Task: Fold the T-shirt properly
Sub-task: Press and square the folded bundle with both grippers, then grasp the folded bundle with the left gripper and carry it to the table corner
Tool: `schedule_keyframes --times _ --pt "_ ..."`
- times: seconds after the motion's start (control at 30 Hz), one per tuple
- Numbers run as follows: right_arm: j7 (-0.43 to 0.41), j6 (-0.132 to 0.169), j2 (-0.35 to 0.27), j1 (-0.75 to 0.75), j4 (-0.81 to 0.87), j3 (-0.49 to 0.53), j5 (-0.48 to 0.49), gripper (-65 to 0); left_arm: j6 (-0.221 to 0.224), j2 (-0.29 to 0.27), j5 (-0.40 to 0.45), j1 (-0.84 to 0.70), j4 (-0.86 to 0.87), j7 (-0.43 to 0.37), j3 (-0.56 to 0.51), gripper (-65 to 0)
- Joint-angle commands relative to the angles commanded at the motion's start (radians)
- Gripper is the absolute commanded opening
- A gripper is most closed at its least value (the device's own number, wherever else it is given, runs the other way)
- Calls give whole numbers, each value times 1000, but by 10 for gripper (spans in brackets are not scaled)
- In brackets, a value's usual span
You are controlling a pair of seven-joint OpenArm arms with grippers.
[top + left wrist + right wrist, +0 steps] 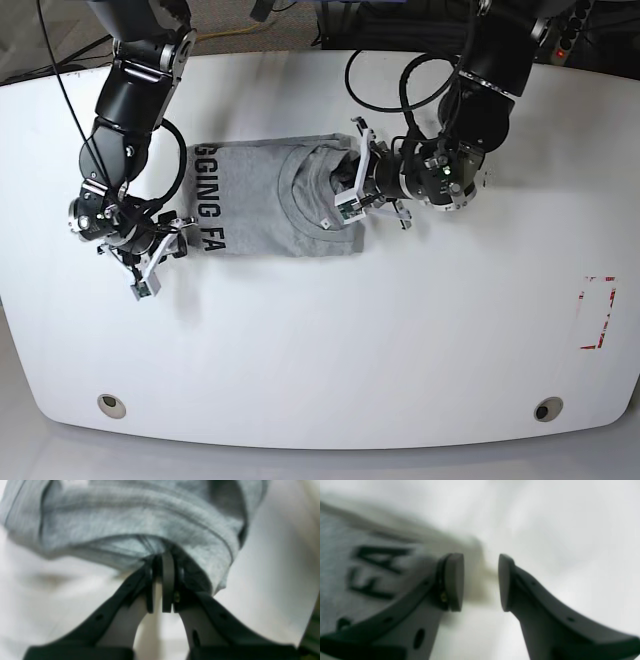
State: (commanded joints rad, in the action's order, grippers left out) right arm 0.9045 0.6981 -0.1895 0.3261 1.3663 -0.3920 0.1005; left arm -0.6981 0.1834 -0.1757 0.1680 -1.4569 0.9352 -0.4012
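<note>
The left gripper (162, 580) reaches in low from the far side of the table (320, 350), its arm bent down from the upper edge. Its fingers (168, 580) are pressed together on a bunched fold of the T-shirt (270, 195), and grey cloth gathers directly ahead of and above the fingertips. In the base view this pinch lies at the collar end of the garment.

The right gripper (480, 582) hangs at the opposite end, its arm angled down from the upper corner. Its fingers (455, 580) stand apart with nothing between them; bare white table shows in the gap. The shirt's printed letters "FA" (375, 570) lie just beside one finger, and the garment's edge runs past the fingertips.

The T-shirt lies partly folded at mid-table, between the two grippers. Red markings (598, 312) sit well apart, near the table's edge.
</note>
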Motion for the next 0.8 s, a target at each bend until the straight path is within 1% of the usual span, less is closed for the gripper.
schedule_keyframes --times 0.13,0.23,0.3,0.4,0.5,0.67,0.73,0.8 --pt "0 0 -6 20 18 54 -2 -425 0 11 -2 31 -35 5 2 -621" --pt "0 0 -11 32 17 104 -9 -425 0 29 -3 38 -135 15 26 -621" --pt "-5 0 -11 32 17 138 -9 -423 0 21 -3 37 -216 55 68 -621" --pt "-5 0 -32 26 17 187 -9 -425 0 -5 -3 35 -308 118 100 -621" --pt "-5 0 -44 -20 23 221 -6 -425 0 -5 -3 5 -391 167 106 -621" --pt "-5 0 -44 -103 51 227 0 -425 0 -3 0 -61 -434 169 112 -621" --pt "-2 0 -40 -161 110 229 0 -425 0 -5 0 -94 -437 170 158 -621" --pt "0 0 -32 -230 189 241 2 -425 0 -14 -3 -117 -437 170 236 -619"
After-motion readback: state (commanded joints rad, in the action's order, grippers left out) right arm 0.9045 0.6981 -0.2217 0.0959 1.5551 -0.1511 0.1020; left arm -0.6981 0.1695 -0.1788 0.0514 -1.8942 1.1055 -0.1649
